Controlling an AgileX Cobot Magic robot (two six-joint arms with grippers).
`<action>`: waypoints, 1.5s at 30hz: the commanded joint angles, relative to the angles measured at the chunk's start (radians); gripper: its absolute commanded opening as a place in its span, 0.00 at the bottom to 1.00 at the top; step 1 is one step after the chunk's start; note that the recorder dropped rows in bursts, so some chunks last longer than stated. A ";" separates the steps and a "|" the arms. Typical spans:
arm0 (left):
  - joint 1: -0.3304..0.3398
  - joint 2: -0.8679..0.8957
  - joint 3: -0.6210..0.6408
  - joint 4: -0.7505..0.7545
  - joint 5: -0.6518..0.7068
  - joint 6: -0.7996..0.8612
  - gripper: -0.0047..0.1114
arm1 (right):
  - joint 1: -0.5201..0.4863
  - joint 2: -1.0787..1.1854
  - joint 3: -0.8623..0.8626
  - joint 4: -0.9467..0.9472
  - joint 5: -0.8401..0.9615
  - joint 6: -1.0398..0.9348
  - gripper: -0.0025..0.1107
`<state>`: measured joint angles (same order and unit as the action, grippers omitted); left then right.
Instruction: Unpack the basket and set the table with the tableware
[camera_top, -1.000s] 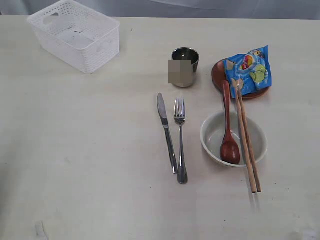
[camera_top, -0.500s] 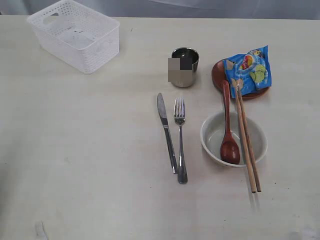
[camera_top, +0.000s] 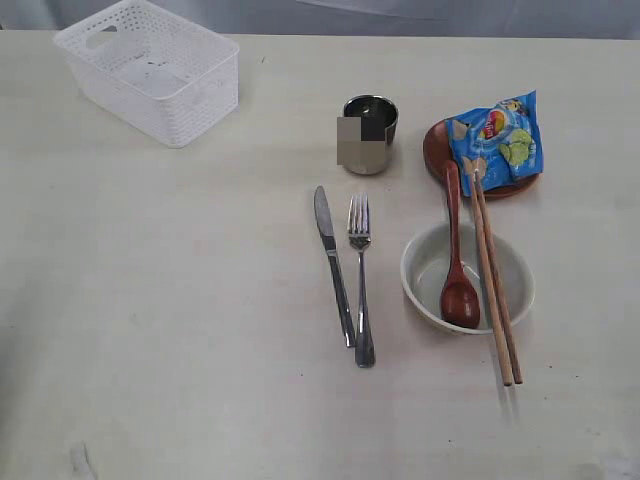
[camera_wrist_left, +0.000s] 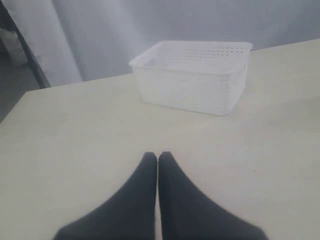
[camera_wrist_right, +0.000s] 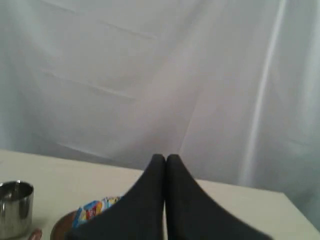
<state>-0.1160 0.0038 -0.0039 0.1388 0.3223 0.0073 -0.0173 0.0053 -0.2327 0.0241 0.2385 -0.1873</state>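
Note:
The white lattice basket (camera_top: 150, 70) stands at the far left of the table (camera_top: 180, 330) with nothing in it; the left wrist view shows the basket (camera_wrist_left: 192, 75) too. Knife (camera_top: 332, 262) and fork (camera_top: 361, 275) lie side by side mid-table. The steel cup (camera_top: 370, 133) stands behind them. A pale bowl (camera_top: 467, 277) holds the wooden spoon (camera_top: 458, 265); two chopsticks (camera_top: 493, 278) rest across its rim. The brown plate (camera_top: 436, 150) sits behind. My left gripper (camera_wrist_left: 158, 156) and right gripper (camera_wrist_right: 166, 157) are shut on nothing, both outside the exterior view.
A blue chip bag (camera_top: 497, 140) lies on the brown plate; the right wrist view shows this bag (camera_wrist_right: 92, 210) and the cup (camera_wrist_right: 15, 207). White curtain hangs behind the table's far edge.

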 joint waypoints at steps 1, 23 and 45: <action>0.004 -0.004 0.004 -0.013 0.005 -0.007 0.05 | 0.016 -0.005 0.134 -0.015 -0.100 -0.008 0.02; 0.004 -0.004 0.004 -0.013 0.005 -0.007 0.05 | 0.054 -0.005 0.233 -0.010 0.101 0.066 0.02; 0.004 -0.004 0.004 -0.013 0.005 -0.007 0.05 | 0.054 -0.005 0.233 -0.010 0.101 0.066 0.02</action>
<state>-0.1160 0.0038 -0.0039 0.1388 0.3223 0.0073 0.0321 0.0053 -0.0033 0.0172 0.3405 -0.1265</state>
